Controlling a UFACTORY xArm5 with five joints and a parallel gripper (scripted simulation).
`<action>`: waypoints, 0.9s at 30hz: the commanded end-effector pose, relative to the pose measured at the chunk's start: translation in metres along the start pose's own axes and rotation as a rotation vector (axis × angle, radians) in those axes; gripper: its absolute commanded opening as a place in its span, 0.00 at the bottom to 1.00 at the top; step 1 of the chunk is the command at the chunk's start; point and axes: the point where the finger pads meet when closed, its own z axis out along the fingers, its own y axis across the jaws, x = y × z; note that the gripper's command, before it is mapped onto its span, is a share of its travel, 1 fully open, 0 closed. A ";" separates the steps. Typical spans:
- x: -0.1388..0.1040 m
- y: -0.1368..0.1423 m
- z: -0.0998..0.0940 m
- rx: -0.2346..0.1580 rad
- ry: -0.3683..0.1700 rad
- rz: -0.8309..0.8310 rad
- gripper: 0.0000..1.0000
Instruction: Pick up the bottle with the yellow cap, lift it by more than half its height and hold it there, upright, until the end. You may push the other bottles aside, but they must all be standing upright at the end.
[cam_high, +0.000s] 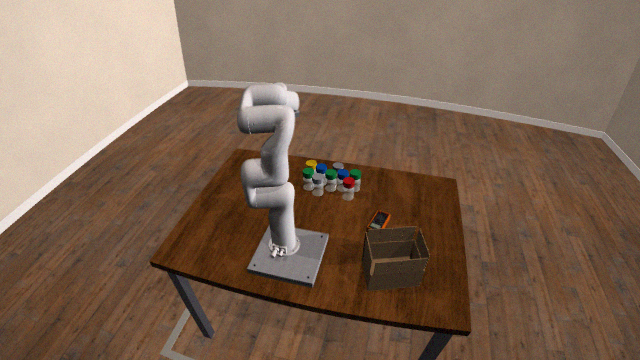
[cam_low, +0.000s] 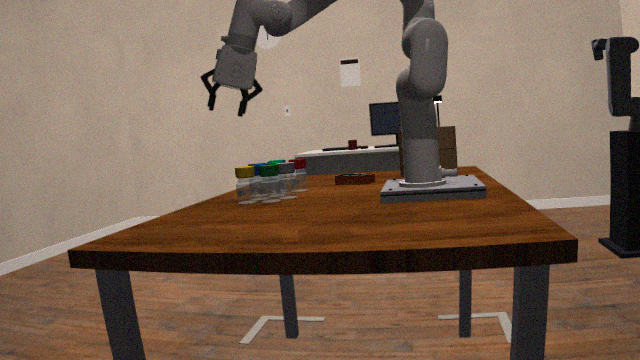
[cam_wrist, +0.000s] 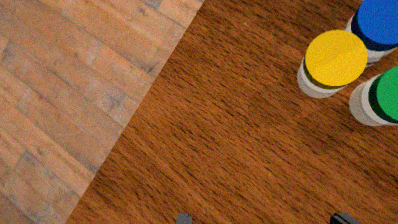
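Note:
The bottle with the yellow cap (cam_high: 311, 165) stands upright at the far left corner of a tight cluster of bottles on the table; it also shows in the exterior view (cam_low: 244, 184) and at the upper right of the wrist view (cam_wrist: 334, 61). My gripper (cam_low: 232, 102) hangs open and empty high above the table, pointing down, a little to the left of the cluster in the exterior view. Only its fingertips show at the bottom edge of the wrist view. In the top view the arm hides the gripper.
Bottles with blue (cam_high: 321, 170), green (cam_high: 308, 176), grey (cam_high: 318, 182) and red (cam_high: 348, 186) caps stand close around the yellow one. An open cardboard box (cam_high: 395, 257) and a small orange device (cam_high: 379, 219) sit to the right. The table's edge (cam_wrist: 145, 100) runs near the gripper.

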 end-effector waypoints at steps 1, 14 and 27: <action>0.016 0.006 -0.008 -0.022 0.000 0.071 0.79; 0.059 0.032 -0.031 -0.099 0.010 0.289 0.79; 0.095 0.063 -0.057 -0.174 0.022 0.509 0.79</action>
